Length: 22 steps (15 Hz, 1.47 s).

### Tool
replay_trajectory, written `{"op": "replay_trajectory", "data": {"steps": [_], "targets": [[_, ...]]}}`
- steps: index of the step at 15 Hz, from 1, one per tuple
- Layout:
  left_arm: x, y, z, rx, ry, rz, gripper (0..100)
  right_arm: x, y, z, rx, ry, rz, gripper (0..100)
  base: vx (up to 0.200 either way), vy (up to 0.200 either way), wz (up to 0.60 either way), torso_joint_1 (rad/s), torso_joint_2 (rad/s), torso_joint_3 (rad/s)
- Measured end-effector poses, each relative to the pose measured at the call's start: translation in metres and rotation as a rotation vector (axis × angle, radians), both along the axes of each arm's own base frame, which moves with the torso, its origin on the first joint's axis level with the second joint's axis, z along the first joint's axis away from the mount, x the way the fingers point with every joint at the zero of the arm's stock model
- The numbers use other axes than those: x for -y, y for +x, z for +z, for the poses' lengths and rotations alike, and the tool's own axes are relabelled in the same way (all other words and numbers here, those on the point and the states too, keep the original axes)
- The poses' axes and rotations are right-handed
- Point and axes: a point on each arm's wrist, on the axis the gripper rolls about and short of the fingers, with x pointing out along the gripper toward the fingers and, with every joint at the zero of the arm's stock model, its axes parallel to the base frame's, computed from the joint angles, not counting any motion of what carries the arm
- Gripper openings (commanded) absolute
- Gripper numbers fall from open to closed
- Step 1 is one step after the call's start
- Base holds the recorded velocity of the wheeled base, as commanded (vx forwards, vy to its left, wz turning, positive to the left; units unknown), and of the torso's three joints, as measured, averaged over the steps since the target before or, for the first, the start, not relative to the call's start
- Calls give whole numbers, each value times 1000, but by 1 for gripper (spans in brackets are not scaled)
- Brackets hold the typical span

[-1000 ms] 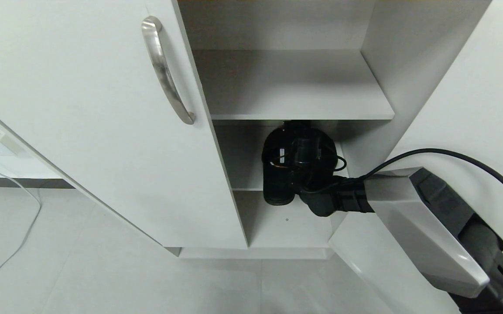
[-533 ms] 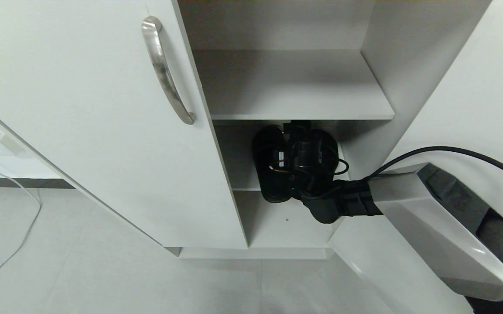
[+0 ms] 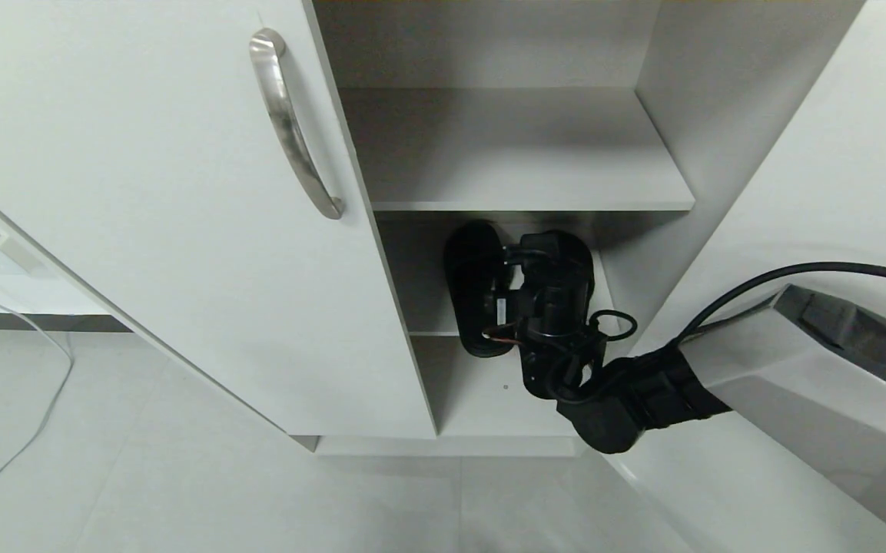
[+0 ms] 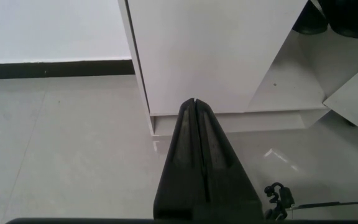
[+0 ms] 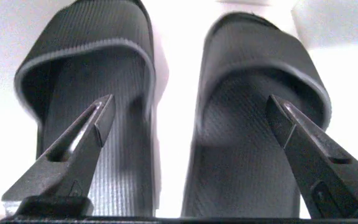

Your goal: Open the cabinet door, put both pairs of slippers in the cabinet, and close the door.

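Slippers [image 5: 244, 137] on shelf [image 3: 431, 322], right end effector [image 5: 190, 99] splayed

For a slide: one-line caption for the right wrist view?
Open right gripper facing a pair of dark slippers side by side on a white cabinet shelf.

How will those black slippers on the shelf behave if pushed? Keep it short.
The black slippers probably slide rather than roll: they lie flat on a smooth shelf. Ribbed footbeds suggest soft foam, likely light and bendy. Raised straps could snag the fingers.
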Motion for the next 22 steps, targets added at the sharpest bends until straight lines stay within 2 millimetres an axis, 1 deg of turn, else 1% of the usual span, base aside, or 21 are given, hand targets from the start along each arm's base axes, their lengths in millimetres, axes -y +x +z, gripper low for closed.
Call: {"op": "replay_trajectory", "data": {"steps": [2, 4, 5, 6, 8, 10, 14, 22], "targets": [[0, 0, 0, 0, 4, -1, 0, 4, -19, -8, -2, -1, 23, 100, 0, 0, 0, 0, 0, 0], [0, 0, 0, 0, 1, -1, 0, 6, -50, -14, 8, 8, 71, 100, 0, 0, 0, 0, 0, 0], [0, 0, 0, 0, 1, -1, 0, 4, -64, -12, 14, 12, 99, 100, 0, 0, 0, 0, 0, 0], [0, 0, 0, 0, 1, -1, 0, 2, -78, -8, 17, 14, 129, 100, -200, 0, 0, 2, 7, 2], [0, 0, 0, 0, 0, -1, 0, 4, -90, -5, 10, 8, 150, 100, -200, 0, 0, -2, 0, 9], [0, 0, 0, 0, 0, -1, 0, 7, -94, -4, 8, 9, 154, 100, -200, 0, 0, 7, 2, 2], [0, 0, 0, 0, 0, -1, 0, 9, -96, -5, 0, 3, 155, 100, -200, 0, 0, 1, 1, 5], [0, 0, 0, 0, 0, -1, 0, 13, -98, -10, -14, -13, 152, 100, 0, 0, 0, 0, 0, 0]]}}
